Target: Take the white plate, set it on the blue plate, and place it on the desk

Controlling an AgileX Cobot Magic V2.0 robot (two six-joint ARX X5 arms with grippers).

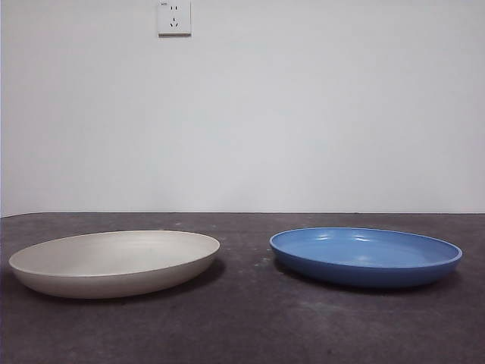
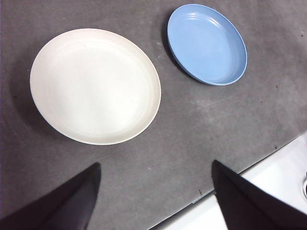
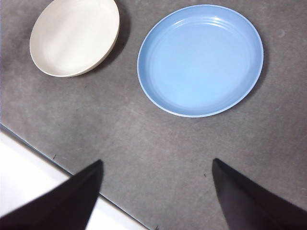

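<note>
Beyond both parted jaws, white plate (image 2: 95, 86) untouched.

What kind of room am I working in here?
Probably a plain lab or test bench, not a kitchen: a bare white wall with one power socket, a dark mottled desk, and only the white plate and blue plate.

No readable text, brand, number or sign shows in any view. A white wall socket (image 1: 173, 17) at the upper left of the front view carries a tiny dark mark in its top corner, too small to read. The plates and tabletop carry no lettering.
</note>
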